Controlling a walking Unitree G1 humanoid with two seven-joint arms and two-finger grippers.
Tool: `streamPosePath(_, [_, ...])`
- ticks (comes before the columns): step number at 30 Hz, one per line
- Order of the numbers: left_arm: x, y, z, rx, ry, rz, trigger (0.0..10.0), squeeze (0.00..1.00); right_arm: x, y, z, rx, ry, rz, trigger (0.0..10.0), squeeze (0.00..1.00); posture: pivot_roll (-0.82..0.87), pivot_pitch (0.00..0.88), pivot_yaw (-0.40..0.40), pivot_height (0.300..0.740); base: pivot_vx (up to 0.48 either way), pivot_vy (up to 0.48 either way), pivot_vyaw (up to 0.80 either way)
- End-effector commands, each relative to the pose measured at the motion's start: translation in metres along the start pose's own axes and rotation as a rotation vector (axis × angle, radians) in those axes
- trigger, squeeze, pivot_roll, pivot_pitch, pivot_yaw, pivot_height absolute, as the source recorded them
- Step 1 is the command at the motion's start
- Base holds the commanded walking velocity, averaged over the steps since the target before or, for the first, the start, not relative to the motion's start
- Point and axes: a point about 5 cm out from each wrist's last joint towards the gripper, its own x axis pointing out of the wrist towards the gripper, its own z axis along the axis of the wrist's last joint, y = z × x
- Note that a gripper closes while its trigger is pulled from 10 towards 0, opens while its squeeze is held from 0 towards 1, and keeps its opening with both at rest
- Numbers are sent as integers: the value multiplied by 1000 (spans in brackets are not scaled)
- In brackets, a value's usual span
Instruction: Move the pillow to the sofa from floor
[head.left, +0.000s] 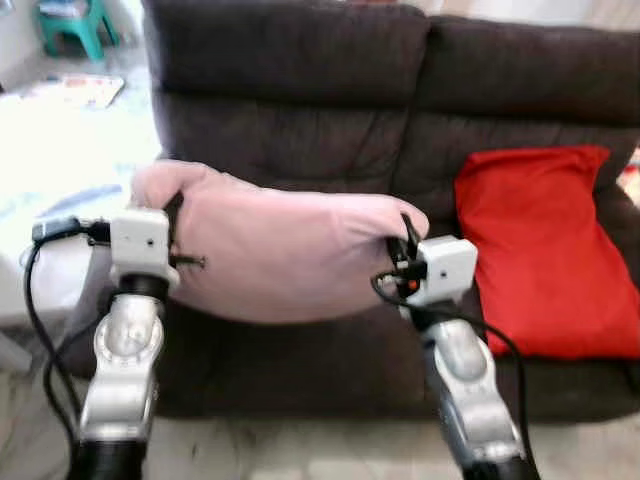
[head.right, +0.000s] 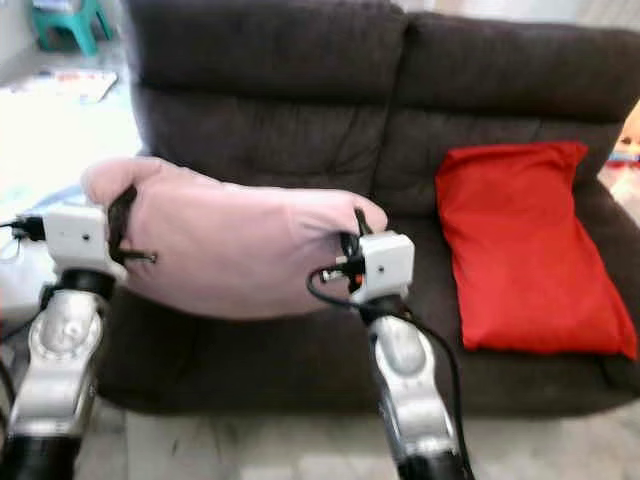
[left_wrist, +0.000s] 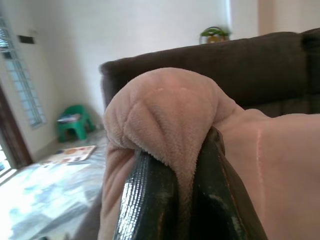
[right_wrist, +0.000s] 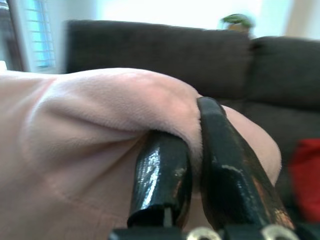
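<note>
A pale pink plush pillow (head.left: 280, 250) hangs in the air in front of the dark brown sofa (head.left: 300, 90), held level over the left seat. My left gripper (head.left: 172, 225) is shut on the pillow's left end, and its black fingers (left_wrist: 150, 195) pinch a fold of the pink fabric. At the pillow's right end my right gripper (head.left: 408, 248) is also shut, with its fingers (right_wrist: 165, 175) squeezing the plush corner.
A red pillow (head.left: 545, 245) leans on the sofa's right seat. A green stool (head.left: 72, 25) and a printed sheet (head.left: 85, 90) lie on the pale floor at the far left. A potted plant (left_wrist: 215, 34) stands behind the sofa back.
</note>
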Motion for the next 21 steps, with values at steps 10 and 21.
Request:
streamPosePath(10, [4,9,5,-3,-34,37,10000,0,9,1,14,11,-66,8,10000,0,137,44,-89,740,336,0,0])
streamPosePath(21, [-3,2,-10,-79,45,4,10000,0,7,0,7,10,-21,7,10000,0,136,55,-96,740,91,0,0])
